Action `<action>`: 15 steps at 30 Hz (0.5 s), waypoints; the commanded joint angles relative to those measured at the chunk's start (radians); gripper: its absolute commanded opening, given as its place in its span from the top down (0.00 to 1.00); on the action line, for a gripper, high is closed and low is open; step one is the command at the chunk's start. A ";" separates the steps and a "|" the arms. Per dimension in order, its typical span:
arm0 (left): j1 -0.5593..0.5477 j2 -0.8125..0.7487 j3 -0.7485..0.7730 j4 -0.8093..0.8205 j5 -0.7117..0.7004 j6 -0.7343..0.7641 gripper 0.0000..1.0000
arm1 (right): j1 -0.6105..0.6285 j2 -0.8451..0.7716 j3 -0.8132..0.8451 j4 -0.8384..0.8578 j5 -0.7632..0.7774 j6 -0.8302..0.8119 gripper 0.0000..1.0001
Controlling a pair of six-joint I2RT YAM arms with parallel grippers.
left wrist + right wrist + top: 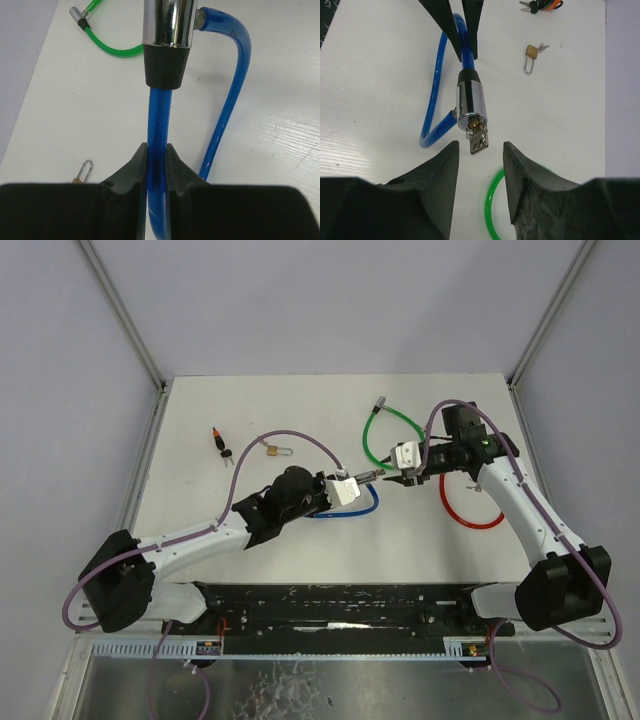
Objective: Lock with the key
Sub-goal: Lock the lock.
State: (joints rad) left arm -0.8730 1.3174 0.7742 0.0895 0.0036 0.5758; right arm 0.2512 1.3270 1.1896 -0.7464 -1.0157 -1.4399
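Observation:
A blue cable lock [160, 115] is clamped in my left gripper [156, 150], which is shut on the cable just behind the lock's black collar and chrome cylinder [167, 22]. In the right wrist view the chrome cylinder [470, 102] faces me with a small silver key [479, 141] stuck in its keyhole, a key ring hanging beside it. My right gripper [481, 150] is open, its fingertips either side of the key's end without touching it. From above, the two grippers meet nose to nose at mid-table, left gripper [360, 481] and right gripper [398, 478].
A green cable [385, 420] loops behind the right gripper and a red cable [470, 515] lies under the right arm. A small brass padlock [275, 450] and an orange-tagged key bunch [220, 440] lie at the left. Frame posts border the table.

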 commanded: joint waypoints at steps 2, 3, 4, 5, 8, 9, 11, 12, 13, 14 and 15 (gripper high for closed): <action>0.007 0.020 0.018 -0.038 0.034 -0.020 1.00 | 0.017 0.011 0.052 -0.033 0.019 -0.010 0.57; 0.006 0.019 0.018 -0.038 0.035 -0.021 1.00 | 0.020 0.013 0.052 -0.034 0.023 -0.014 0.58; 0.006 0.018 0.018 -0.039 0.035 -0.020 1.00 | 0.021 0.015 0.052 -0.034 0.028 -0.019 0.60; 0.006 0.018 0.018 -0.040 0.034 -0.021 1.00 | 0.025 0.015 0.052 -0.034 0.031 -0.024 0.62; 0.006 0.017 0.018 -0.041 0.034 -0.021 1.00 | 0.032 0.013 0.050 -0.033 0.039 -0.033 0.69; 0.006 0.017 0.017 -0.042 0.035 -0.021 1.00 | 0.034 0.011 0.048 -0.033 0.042 -0.035 0.71; 0.006 0.016 0.018 -0.042 0.034 -0.020 1.00 | 0.037 0.007 0.046 -0.033 0.051 -0.044 0.75; 0.006 0.017 0.018 -0.042 0.034 -0.020 0.99 | 0.037 0.005 0.044 -0.033 0.053 -0.048 0.78; 0.006 0.019 0.019 -0.042 0.035 -0.020 1.00 | 0.038 0.002 0.042 -0.034 0.056 -0.053 0.81; 0.005 0.018 0.019 -0.042 0.036 -0.021 1.00 | 0.039 -0.002 0.040 -0.033 0.058 -0.060 0.83; 0.006 0.018 0.020 -0.042 0.038 -0.021 1.00 | 0.040 -0.005 0.037 -0.033 0.060 -0.071 0.86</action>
State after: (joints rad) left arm -0.8730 1.3174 0.7742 0.0887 0.0051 0.5758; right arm 0.2787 1.3437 1.1976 -0.7628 -0.9657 -1.4670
